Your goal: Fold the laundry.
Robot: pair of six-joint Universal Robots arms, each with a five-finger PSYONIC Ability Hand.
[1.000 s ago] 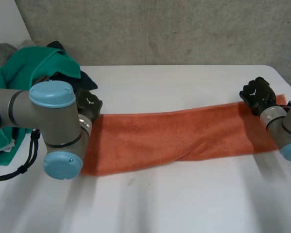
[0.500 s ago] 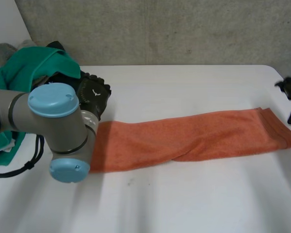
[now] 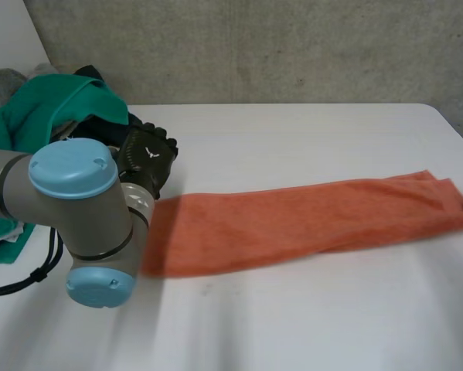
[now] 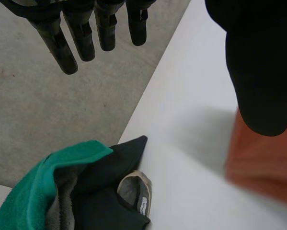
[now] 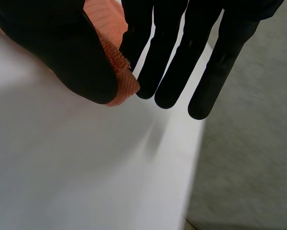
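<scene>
An orange towel (image 3: pixel 293 224), folded into a long strip, lies across the white table (image 3: pixel 293 139) from left to right. My left hand (image 3: pixel 148 157) hovers just behind the strip's left end, fingers (image 4: pixel 66 48) straight and apart from the thumb, holding nothing. The towel's left end (image 4: pixel 263 167) lies below that thumb. My right hand (image 5: pixel 62 48) is at the strip's near right corner (image 5: pixel 121 79), by the table's right edge. Its thumb pinches that corner against straight fingers (image 5: pixel 167 62).
A pile of laundry sits at the table's back left corner: a green cloth (image 3: pixel 53 108) (image 4: pixel 33 191) over a black garment (image 4: pixel 109 177) with a label. The table's right edge (image 5: pixel 196 158) drops off just past my right hand. A grey wall stands behind.
My left hand let go of the towel's left end and lifted back, fingers spread. My right hand came off the right end, swung out, and now pinches the near right corner; the strip lies straighter.
</scene>
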